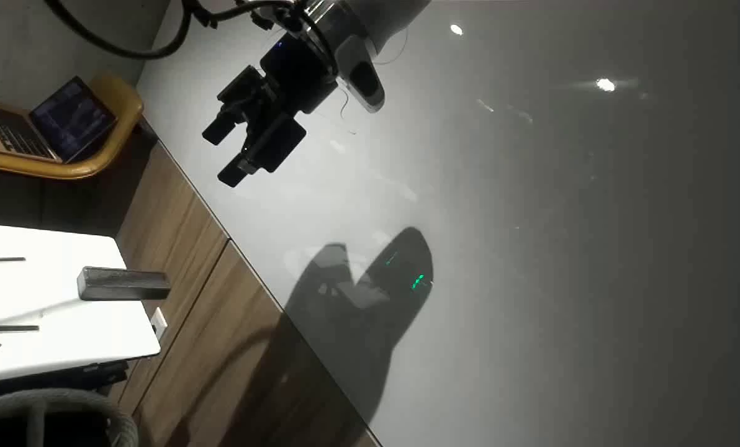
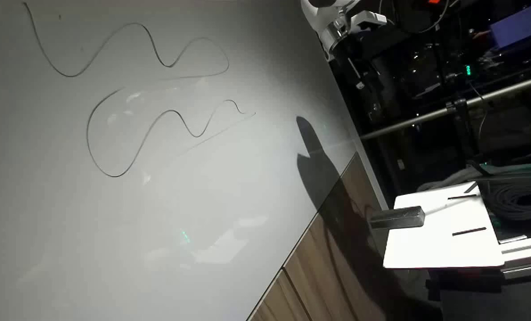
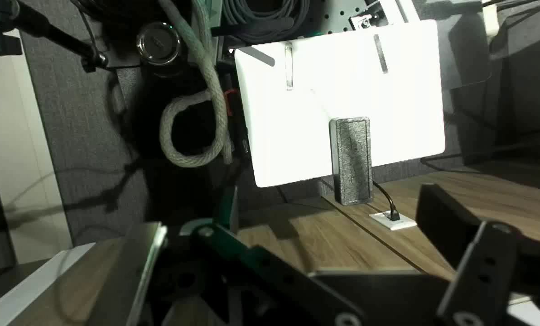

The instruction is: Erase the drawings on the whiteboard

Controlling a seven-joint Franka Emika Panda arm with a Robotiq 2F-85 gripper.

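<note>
The whiteboard (image 1: 531, 279) fills most of both exterior views, pale grey with bright glints. Thin dark wavy drawings cross it in an exterior view: an upper line (image 2: 71, 76) and a lower looped line (image 2: 114, 176), with fainter strokes between. Only bits such as a thin curl (image 1: 343, 105) show beside the arm in an exterior view. My gripper (image 1: 225, 152) hangs in front of the board, fingers spread and nothing between them. In the wrist view the open gripper (image 3: 335, 210) faces a dark grey oblong block (image 3: 351, 158), which lies apart from the fingers.
The block rests on a white plate (image 3: 292, 149) and juts past its edge. Below the board runs wood panelling (image 1: 177, 198) with a wall socket (image 3: 393, 220) and plugged cable. A laptop (image 1: 72, 118) sits on a yellow chair; a thick rope (image 3: 218, 99) loops beside the plate.
</note>
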